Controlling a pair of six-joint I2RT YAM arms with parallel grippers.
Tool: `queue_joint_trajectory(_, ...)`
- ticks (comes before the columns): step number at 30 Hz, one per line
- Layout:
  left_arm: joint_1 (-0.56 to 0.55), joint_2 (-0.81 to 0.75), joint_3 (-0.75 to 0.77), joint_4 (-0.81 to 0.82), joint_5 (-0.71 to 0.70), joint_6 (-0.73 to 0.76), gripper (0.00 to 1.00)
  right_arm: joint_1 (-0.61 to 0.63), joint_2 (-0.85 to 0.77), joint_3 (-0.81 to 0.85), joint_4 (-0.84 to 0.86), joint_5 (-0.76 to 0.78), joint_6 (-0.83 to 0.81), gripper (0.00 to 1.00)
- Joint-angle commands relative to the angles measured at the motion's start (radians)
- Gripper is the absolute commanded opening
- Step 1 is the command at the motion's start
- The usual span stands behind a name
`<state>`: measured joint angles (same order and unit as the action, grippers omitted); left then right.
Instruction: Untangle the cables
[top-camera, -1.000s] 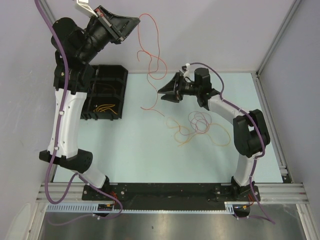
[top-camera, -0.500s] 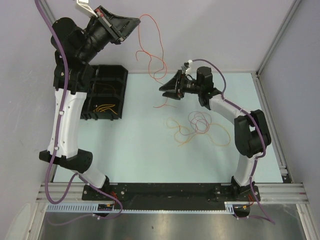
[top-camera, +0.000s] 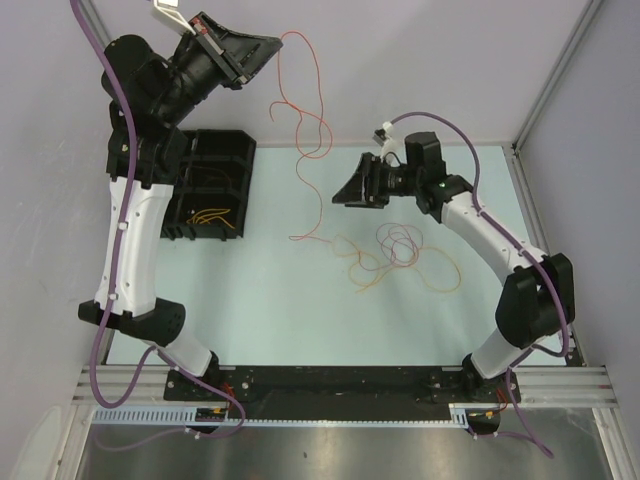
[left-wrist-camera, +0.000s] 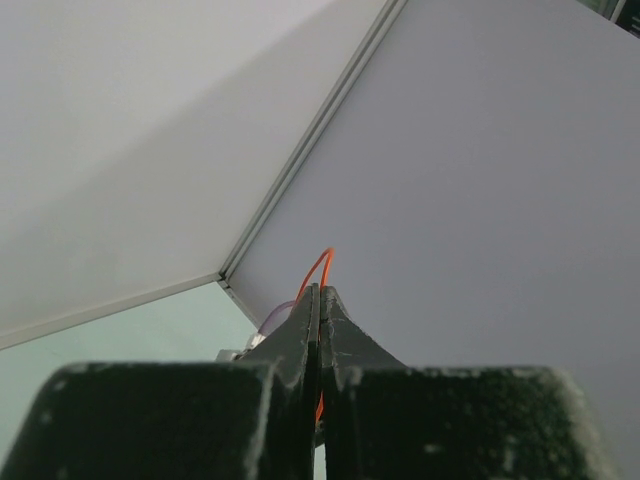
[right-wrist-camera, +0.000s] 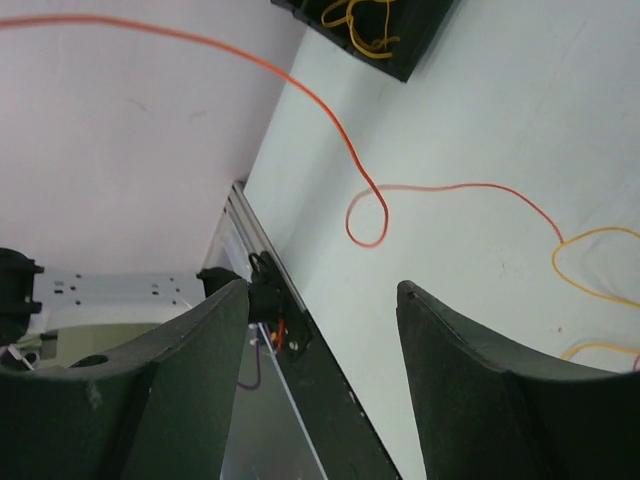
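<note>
My left gripper (top-camera: 272, 44) is raised high at the back left and is shut on an orange-red cable (top-camera: 311, 120). The cable hangs down from it in loops to the table, its end near the mat's middle. In the left wrist view the cable (left-wrist-camera: 318, 268) sticks out between the closed fingers. My right gripper (top-camera: 342, 192) is open and empty, just right of the hanging cable. In the right wrist view that cable (right-wrist-camera: 362, 190) crosses ahead of the open fingers. A tangle of orange, yellow and pinkish-purple cables (top-camera: 400, 250) lies on the table below the right gripper.
A black divided tray (top-camera: 215, 180) at the left holds yellow cable (top-camera: 212, 217), also seen in the right wrist view (right-wrist-camera: 368, 25). The back wall stands behind both grippers, and side frame rails run along the table's left and right edges. The arm bases sit at the near edge.
My right gripper has moved right and slightly back, away from the hanging cable, and the arm has swung out. The cable's lower end now hangs straighter. The left gripper has not moved.
</note>
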<state>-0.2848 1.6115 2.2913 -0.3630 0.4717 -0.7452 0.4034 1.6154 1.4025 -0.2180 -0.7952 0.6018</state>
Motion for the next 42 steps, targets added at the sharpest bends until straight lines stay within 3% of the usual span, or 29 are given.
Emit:
queue_joint_trajectory(1, 0.009, -0.019, 0.01, 0.027, 0.025, -0.029, 0.0, 0.041, 0.03, -0.004, -0.066, 0.033, -0.106, 0.66)
queue_joint_trajectory(8, 0.01, -0.025, 0.013, 0.006, 0.031, -0.023, 0.0, 0.086, 0.132, 0.012, 0.127, 0.037, -0.068, 0.66)
queue_joint_trajectory(14, 0.013, -0.003, 0.039, -0.014, 0.045, -0.025, 0.0, 0.129, 0.261, 0.18, 0.124, 0.143, -0.083, 0.65)
queue_joint_trajectory(15, 0.013, 0.002, 0.051, -0.017, 0.053, -0.029, 0.0, 0.13, 0.29, 0.202, 0.124, 0.142, -0.082, 0.58)
queue_joint_trajectory(16, 0.015, 0.007, 0.057, -0.02, 0.054, -0.029, 0.0, 0.129, 0.297, 0.229, 0.114, 0.16, -0.086, 0.3)
queue_joint_trajectory(19, 0.019, 0.018, 0.066, -0.03, 0.048, -0.025, 0.0, 0.127, 0.282, 0.282, 0.072, 0.195, -0.106, 0.0)
queue_joint_trajectory(26, 0.038, 0.004, 0.016, -0.022, 0.031, -0.011, 0.0, 0.097, 0.135, 0.228, 0.036, 0.217, -0.116, 0.0)
queue_joint_trajectory(34, 0.038, 0.01, -0.047, -0.119, 0.06, 0.049, 0.0, 0.057, 0.0, 0.306, -0.075, 0.169, -0.112, 0.0)
queue_joint_trajectory(42, -0.028, -0.048, -0.285, -0.096, 0.128, 0.076, 0.0, 0.002, -0.005, 0.398, -0.077, 0.053, -0.028, 0.0)
